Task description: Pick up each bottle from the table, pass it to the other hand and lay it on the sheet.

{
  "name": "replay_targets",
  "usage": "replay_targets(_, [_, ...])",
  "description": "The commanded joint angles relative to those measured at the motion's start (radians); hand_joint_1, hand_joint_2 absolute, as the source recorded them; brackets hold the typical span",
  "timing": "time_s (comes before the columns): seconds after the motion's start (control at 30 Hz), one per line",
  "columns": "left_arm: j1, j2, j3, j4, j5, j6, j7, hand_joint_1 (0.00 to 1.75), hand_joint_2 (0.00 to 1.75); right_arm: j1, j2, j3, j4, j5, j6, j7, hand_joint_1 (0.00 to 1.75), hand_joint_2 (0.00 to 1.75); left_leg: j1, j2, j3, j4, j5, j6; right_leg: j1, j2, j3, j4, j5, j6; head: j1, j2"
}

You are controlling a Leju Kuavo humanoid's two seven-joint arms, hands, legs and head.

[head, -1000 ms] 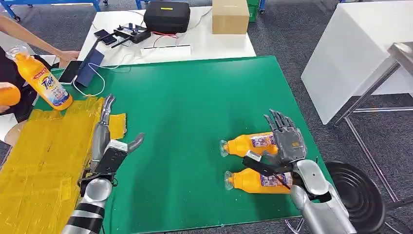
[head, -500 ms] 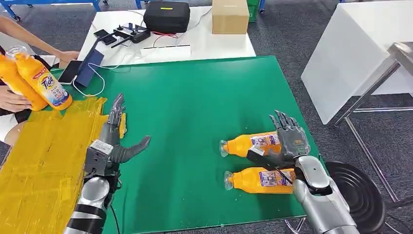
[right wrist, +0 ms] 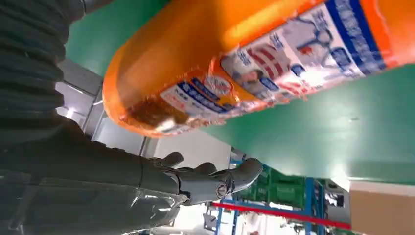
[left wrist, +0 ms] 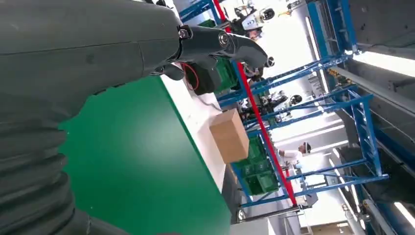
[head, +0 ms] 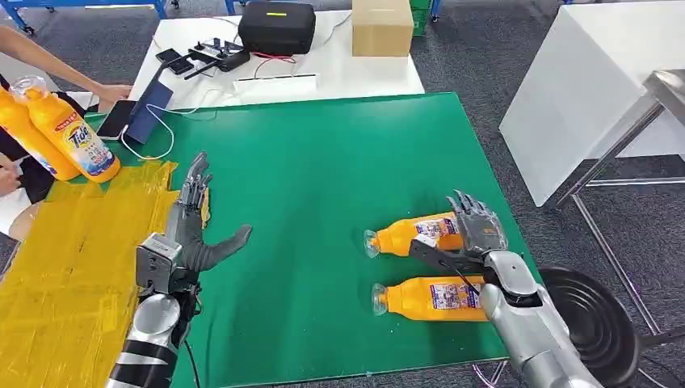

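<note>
The right hand (head: 476,234) has its fingers (head: 467,208) spread loose over the far bottle (head: 413,235), nothing gripped. The near bottle (head: 428,297) lies just beside it, so a sloppy close could roll either one. The left hand (head: 187,230) waits open by the yellow sheet (head: 56,275).

Black case (head: 277,26) beside cardboard box (head: 381,27).

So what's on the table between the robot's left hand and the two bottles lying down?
Nothing. The head view shows just bare green mat between the left hand and the two bottles.
</note>
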Motion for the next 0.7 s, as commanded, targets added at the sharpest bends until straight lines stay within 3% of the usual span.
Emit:
replay_targets(0.03, [-0.040,0.002,-0.008,0.058,0.008,-0.006,0.001,0.00,1.75,-0.112,0.022,0.016,0.211,-0.010,0.026,0.000,0.00,1.75,0.000,0.000,0.003,0.000,-0.001,-0.001,0.000,0.001,0.002,0.000,-0.001,0.000,0.000,0.000])
replay_targets(0.1, [-0.050,0.002,-0.005,0.079,0.011,-0.006,0.001,0.00,1.75,-0.139,0.024,0.018,0.267,-0.019,0.034,-0.002,0.00,1.75,0.001,-0.001,0.003,0.000,-0.001,-0.001,0.000,0.001,0.003,-0.001,-0.001,0.000,0.000,0.000])
replay_targets(0.17, [-0.056,0.001,-0.004,0.094,0.017,-0.006,-0.003,0.00,1.75,-0.172,0.028,0.028,0.335,-0.022,0.030,-0.010,0.14,1.75,0.002,-0.001,0.006,0.001,-0.003,-0.001,0.002,0.001,0.007,0.000,-0.002,0.000,0.000,0.000])
replay_targets(0.33, [-0.056,0.001,-0.004,0.094,0.017,-0.006,-0.003,0.00,1.75,-0.172,0.028,0.028,0.335,-0.022,0.030,-0.010,0.14,1.75,0.000,-0.001,0.002,0.000,0.000,-0.001,0.000,0.000,0.002,-0.001,0.000,0.000,0.000,0.000])
replay_targets(0.4, [-0.055,0.001,-0.005,0.092,0.017,-0.006,-0.004,0.00,1.75,-0.181,0.031,0.032,0.352,-0.020,0.034,-0.009,1.20,1.75,0.001,-0.001,0.003,0.000,-0.001,-0.001,0.000,0.000,0.003,-0.001,-0.001,0.000,0.000,0.000])
replay_targets(0.43, [-0.056,0.001,-0.005,0.094,0.019,-0.006,-0.004,0.00,1.75,-0.190,0.030,0.038,0.369,-0.019,0.041,-0.011,1.40,1.75,0.001,-0.001,0.003,0.000,-0.001,-0.001,0.001,0.001,0.003,-0.001,-0.001,0.000,0.000,0.000])
replay_targets(0.53, [-0.057,-0.001,-0.005,0.097,0.022,-0.006,-0.006,0.00,1.75,-0.203,0.032,0.049,0.398,-0.012,0.044,-0.017,1.59,1.75,0.001,-0.001,0.004,0.001,-0.002,-0.001,0.001,0.000,0.005,-0.001,-0.001,0.000,0.000,0.000])
replay_targets(0.7, [-0.057,-0.002,-0.008,0.100,0.025,-0.008,-0.007,0.00,1.75,-0.213,0.029,0.076,0.428,0.006,0.053,-0.015,1.61,1.75,0.001,-0.002,0.005,0.000,-0.002,-0.001,0.001,0.000,0.005,-0.001,-0.001,0.000,0.000,0.000])
